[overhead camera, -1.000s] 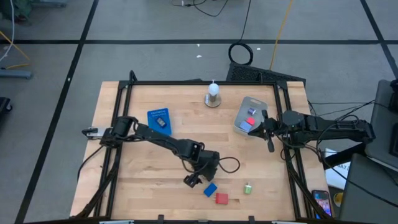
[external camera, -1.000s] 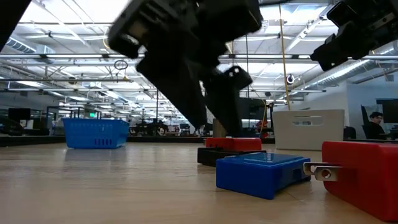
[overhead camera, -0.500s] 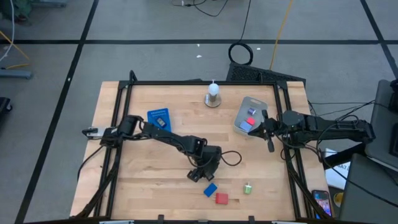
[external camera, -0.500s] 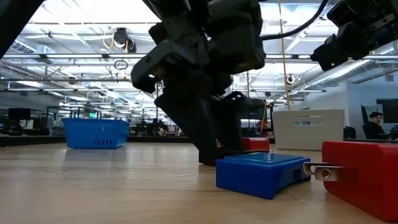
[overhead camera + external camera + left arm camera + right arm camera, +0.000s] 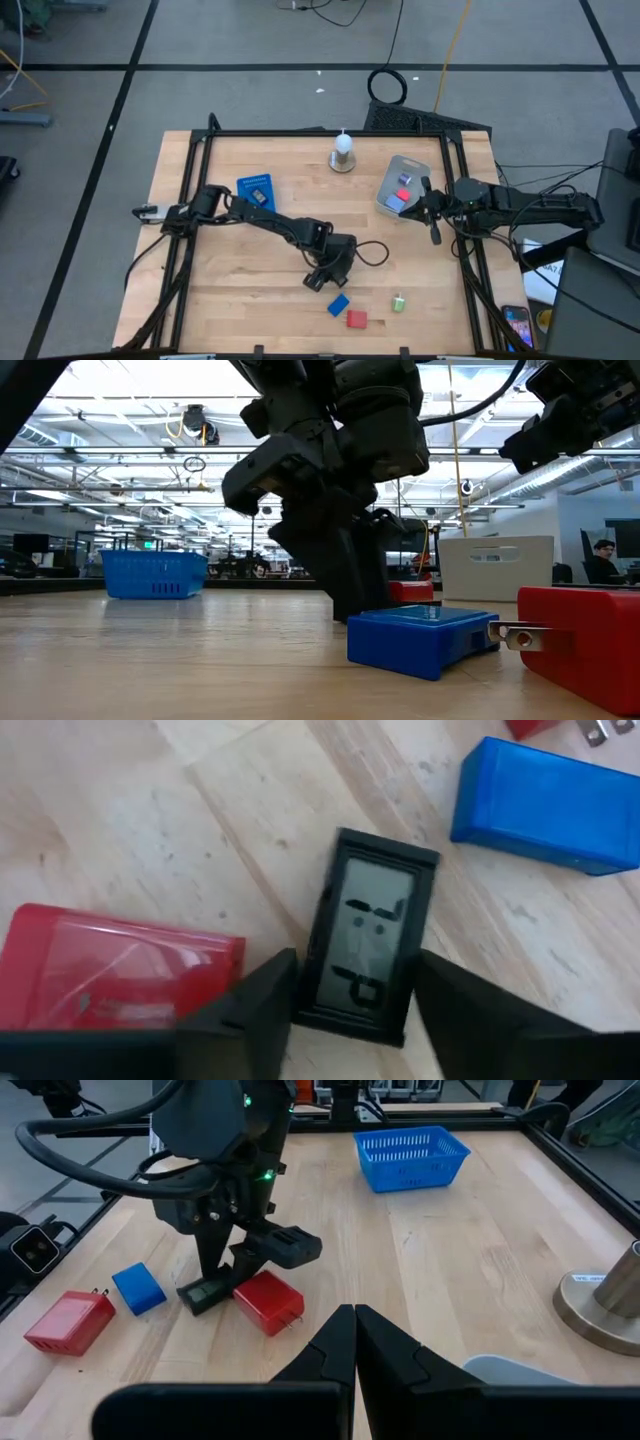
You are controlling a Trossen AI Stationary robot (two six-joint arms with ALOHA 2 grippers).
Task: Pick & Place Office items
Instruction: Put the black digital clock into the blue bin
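Observation:
My left gripper (image 5: 317,282) stands low over the table's near middle, closing on a small black piece with a grey display (image 5: 365,935). A red piece (image 5: 110,970) lies right beside the black one. A blue block (image 5: 338,304), a red plug-shaped piece (image 5: 356,319) and a small green piece (image 5: 398,302) lie flat nearer the near edge. My right gripper (image 5: 354,1332) hovers shut and empty at the right side, next to the translucent tub (image 5: 392,172), which holds a red and a blue piece. My left gripper has the black display piece between its two fingers, one finger (image 5: 262,1005) on each long side, at the end nearest the wrist (image 5: 345,1015). The fingers come from above, slanting down. The piece lies flat on the table, display up.
A blue mesh box (image 5: 256,193) sits at the far left and a white object on a round base (image 5: 342,152) near the far edge. A black frame borders the table. Bare wood lies between the left arm and the tub.
My left gripper has moved a little toward the right and far side and come down onto the table around the black piece. In the low view the gap between its fingers has narrowed. The black piece and the red one beside it have shifted a little; the other pieces and my right arm have stayed put.

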